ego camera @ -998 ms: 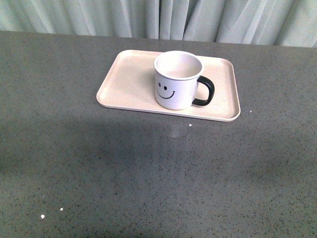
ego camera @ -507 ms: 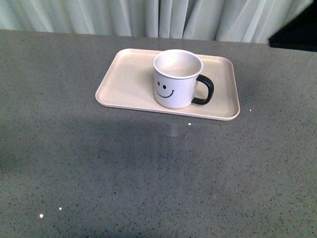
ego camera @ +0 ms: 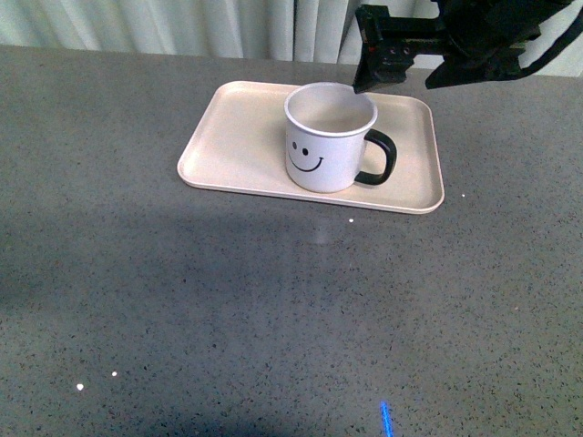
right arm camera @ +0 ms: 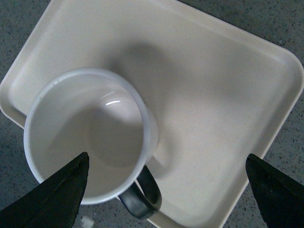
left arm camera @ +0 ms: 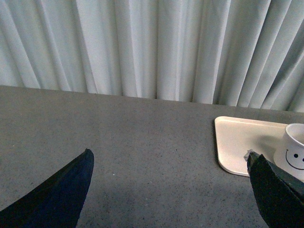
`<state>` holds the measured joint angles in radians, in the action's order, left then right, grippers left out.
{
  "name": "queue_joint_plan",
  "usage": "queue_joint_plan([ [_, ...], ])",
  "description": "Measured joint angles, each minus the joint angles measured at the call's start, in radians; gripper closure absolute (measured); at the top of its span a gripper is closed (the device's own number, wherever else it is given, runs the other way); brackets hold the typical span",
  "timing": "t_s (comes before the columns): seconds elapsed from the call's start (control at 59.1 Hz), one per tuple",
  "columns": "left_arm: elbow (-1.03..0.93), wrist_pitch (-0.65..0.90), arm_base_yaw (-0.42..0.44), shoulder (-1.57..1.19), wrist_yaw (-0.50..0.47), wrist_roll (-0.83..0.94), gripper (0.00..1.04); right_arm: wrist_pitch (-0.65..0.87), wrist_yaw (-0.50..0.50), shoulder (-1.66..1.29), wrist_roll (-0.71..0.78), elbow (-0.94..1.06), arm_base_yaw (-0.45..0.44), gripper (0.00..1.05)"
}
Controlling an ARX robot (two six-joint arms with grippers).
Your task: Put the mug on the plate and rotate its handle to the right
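- Front view: a white cylindrical mug with a black smiley face (ego camera: 328,150) stands upright on a flat rectangular pale pink-beige plate with rounded corners and a low rim (ego camera: 228,137), near the plate's middle and a little toward its right half.
- The mug's glossy black loop handle (ego camera: 381,158) points to the right, turned slightly toward the camera. The smiley face looks at the camera, and the mug's open mouth faces straight up.
- The plate's long axis runs left to right across the dark grey speckled tabletop (ego camera: 273,319). It lies flat in the far half of that surface.
- Right wrist view: the right gripper (right arm camera: 166,157) hangs above the mug and plate with its dark fingers (right arm camera: 61,194) spread wide apart and nothing between them. The mug's rim and handle lie below the gap.
- In the front view the black right arm (ego camera: 474,36) reaches in from the upper right, and its lowest tip shows just behind the mug's far rim. I cannot tell whether it touches.
- Left wrist view: the left gripper (left arm camera: 169,154) is over bare tabletop, its fingers apart and holding nothing. A corner of the plate and part of the mug show beside one finger.
- A pale grey-white pleated curtain (left arm camera: 142,47) hangs along the tabletop's far edge.
- A small blue glint (ego camera: 384,419) lies on the near tabletop.
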<state>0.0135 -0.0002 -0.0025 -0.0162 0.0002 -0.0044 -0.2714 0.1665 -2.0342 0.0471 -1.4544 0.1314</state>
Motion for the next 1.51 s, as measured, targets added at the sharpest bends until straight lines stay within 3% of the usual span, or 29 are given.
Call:
queue_joint_plan([
  [0.66, 0.000, 0.000, 0.000, 0.000, 0.000, 0.000, 0.09, -0.078, -0.016, -0.174, -0.049, -0.169, 0.044, 0.10],
  [1.032, 0.000, 0.000, 0.000, 0.000, 0.000, 0.000, 0.09, -0.147, 0.026, -0.237, -0.087, -0.274, 0.046, 0.64],
  [1.218, 0.000, 0.000, 0.000, 0.000, 0.000, 0.000, 0.09, -0.192, 0.038, -0.243, -0.070, -0.314, 0.045, 1.03],
  [1.505, 0.000, 0.000, 0.000, 0.000, 0.000, 0.000, 0.09, -0.288, 0.112, -0.245, 0.116, -0.393, 0.020, 1.03],
])
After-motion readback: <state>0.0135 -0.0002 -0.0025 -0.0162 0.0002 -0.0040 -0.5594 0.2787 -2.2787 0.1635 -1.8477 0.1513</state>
